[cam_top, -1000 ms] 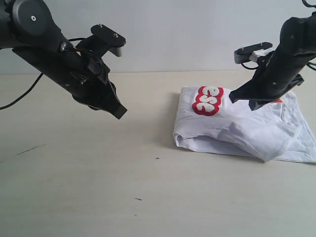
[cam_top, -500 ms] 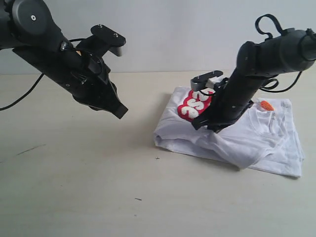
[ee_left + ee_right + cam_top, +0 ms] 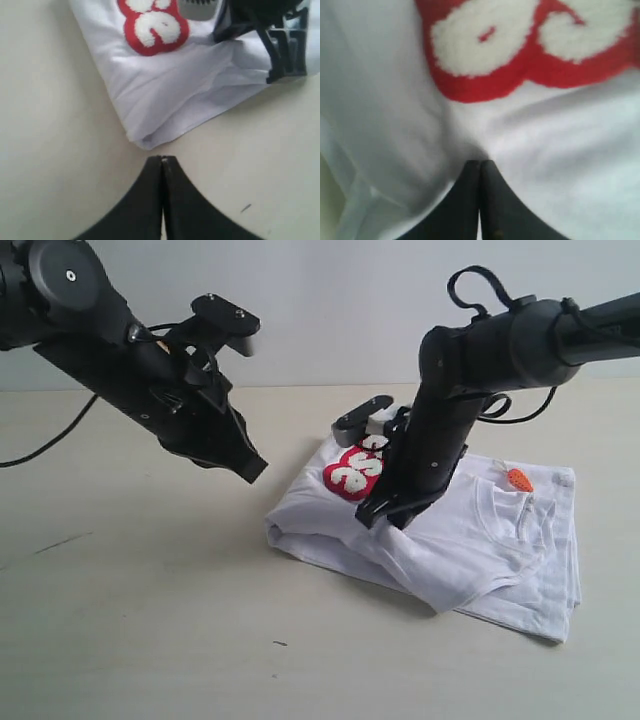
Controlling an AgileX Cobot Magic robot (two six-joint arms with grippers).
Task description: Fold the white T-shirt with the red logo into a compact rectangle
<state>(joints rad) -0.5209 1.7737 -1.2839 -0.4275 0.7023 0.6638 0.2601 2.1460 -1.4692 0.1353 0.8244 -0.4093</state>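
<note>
Shirt: wrinkled white cotton T-shirt (image 3: 480, 540), folded on pale worktop (image 3: 150, 620)
Left hand (image 3: 255, 470): pressed together, aloft
Right hand (image 3: 383, 516): pinching shirt beside red fuzzy-lettered logo (image 3: 352, 472)

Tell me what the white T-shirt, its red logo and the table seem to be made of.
The white T-shirt looks like thin, soft, matte cloth, probably cotton knit; it creases and folds limply. The red logo is a thick red patch with fuzzy white letters, perhaps chenille or towelling; the pile shows close up. The table looks hard, smooth, pale and matte, maybe laminate; this is uncertain.
</note>
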